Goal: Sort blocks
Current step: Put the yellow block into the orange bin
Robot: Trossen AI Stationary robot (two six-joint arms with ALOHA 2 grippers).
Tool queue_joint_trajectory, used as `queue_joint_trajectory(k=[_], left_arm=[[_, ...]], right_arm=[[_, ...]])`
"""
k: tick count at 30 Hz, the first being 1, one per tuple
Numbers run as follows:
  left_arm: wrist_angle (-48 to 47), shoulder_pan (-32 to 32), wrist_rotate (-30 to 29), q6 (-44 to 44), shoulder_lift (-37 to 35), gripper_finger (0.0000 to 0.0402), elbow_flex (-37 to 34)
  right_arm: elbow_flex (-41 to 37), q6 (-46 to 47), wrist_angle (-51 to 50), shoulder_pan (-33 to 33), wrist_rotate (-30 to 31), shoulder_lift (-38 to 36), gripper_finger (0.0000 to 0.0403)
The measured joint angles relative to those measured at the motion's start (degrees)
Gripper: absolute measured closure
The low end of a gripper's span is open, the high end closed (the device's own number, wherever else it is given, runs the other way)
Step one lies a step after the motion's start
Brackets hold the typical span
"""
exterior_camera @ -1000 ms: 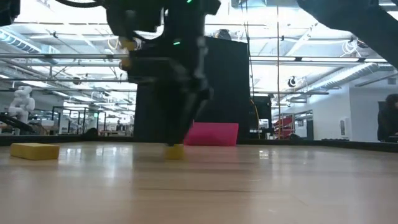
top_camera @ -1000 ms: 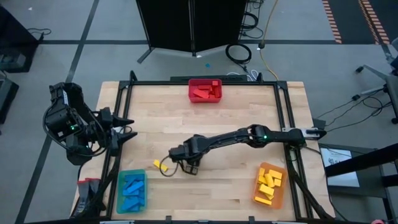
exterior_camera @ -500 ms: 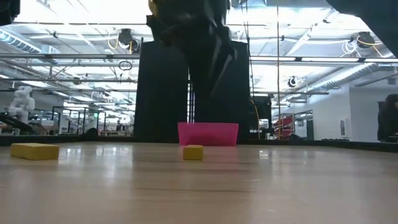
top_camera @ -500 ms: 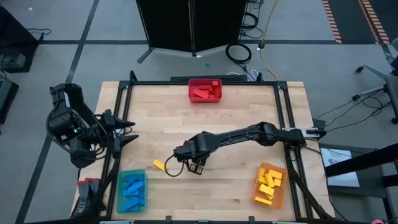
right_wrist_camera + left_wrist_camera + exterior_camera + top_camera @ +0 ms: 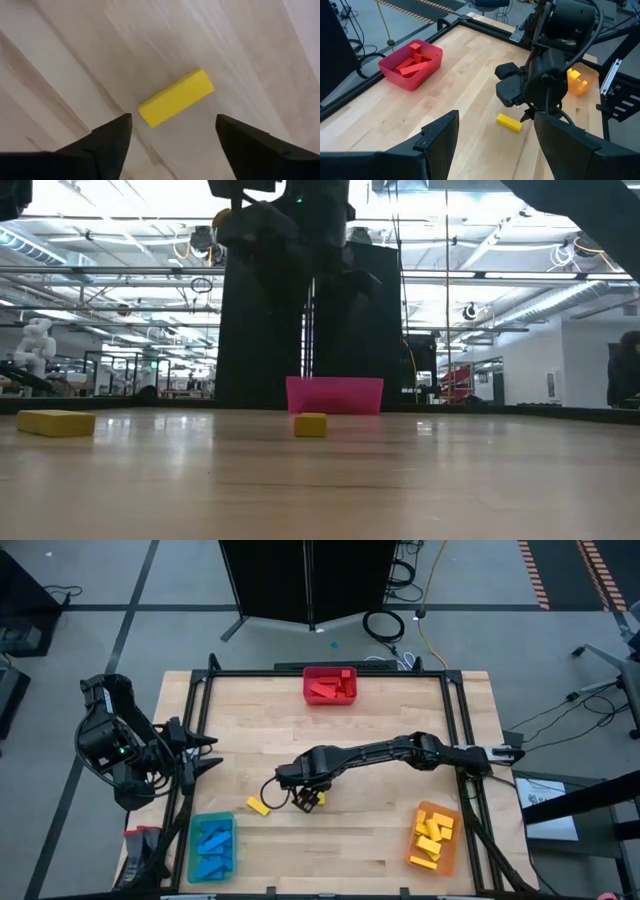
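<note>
Lying on the pale wooden table, a yellow block sits beneath the spread right pincer.

The surface is showing pale, smooth wood planks with a slight sheen; the yellow block is looking matt and smooth.

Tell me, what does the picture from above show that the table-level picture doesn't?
Only the high view shows the green bin of blue blocks, the orange bin of yellow blocks, and the left gripper waiting at the table's left edge. Only the low view shows the room behind, with shelving and ceiling lights. Both show the red bin, two loose yellow blocks, and, and the right gripper, jaws open, above the second one.
</note>
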Motion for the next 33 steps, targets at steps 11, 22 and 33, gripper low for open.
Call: queue_joint_trajectory(k=[11,22,33], left_arm=[[0.1,0.0,0.0,0.0,0.0,0.0137,0.0],[0.0,0.0,-0.1,0.0,0.0,0.0137,0.0],[-0.1,0.0,-0.1,0.0,0.0,0.0137,0.0]], right_arm=[[-7.8,10.3,3.0,-0.5,-0.4,-0.1,0.0102],[-12.2,13.0,12.5,-0.6,-3.4,0.0,0.0105],[-12.2,11.6,12.9,-0.7,-3.0,1.7,0.0136]])
